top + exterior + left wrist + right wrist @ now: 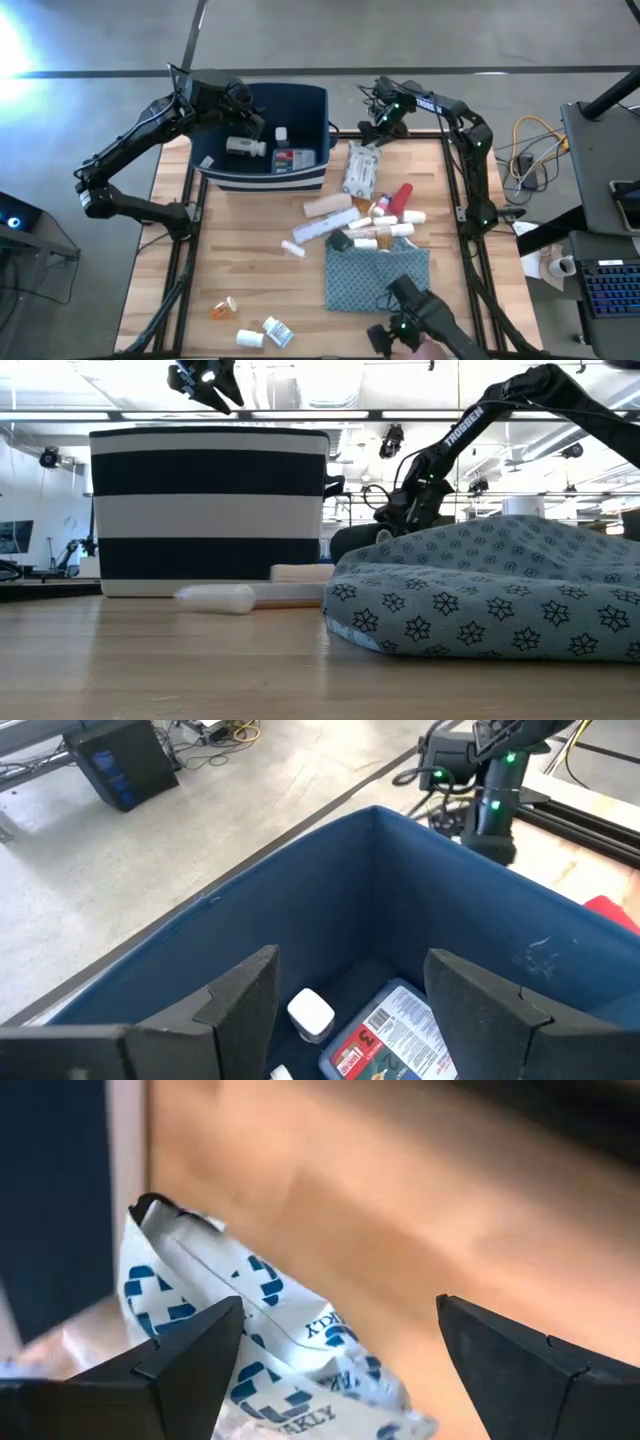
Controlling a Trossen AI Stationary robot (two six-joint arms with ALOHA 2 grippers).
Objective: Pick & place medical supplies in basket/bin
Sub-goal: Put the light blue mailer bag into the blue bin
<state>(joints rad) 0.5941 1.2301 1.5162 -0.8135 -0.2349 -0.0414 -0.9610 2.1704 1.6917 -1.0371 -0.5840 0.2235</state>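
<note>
While the high view showed the left end effector [248,122] over the navy bin [310,100] at upper centre, only its wrist view revealed part-open, empty fingers [235,1005]. The right end effector [335,1355] hung wide above a blue-and-white packet [235,1330].

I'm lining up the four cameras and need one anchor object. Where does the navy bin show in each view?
High view: navy bin at the table's far edge, under the left gripper.
Low view: striped wall on the picture's left.
Left wrist view: blue inner wall across the picture, seen from above.
Right wrist view: dark side at one edge.
Shared landmark: the bin's navy sides.
</note>
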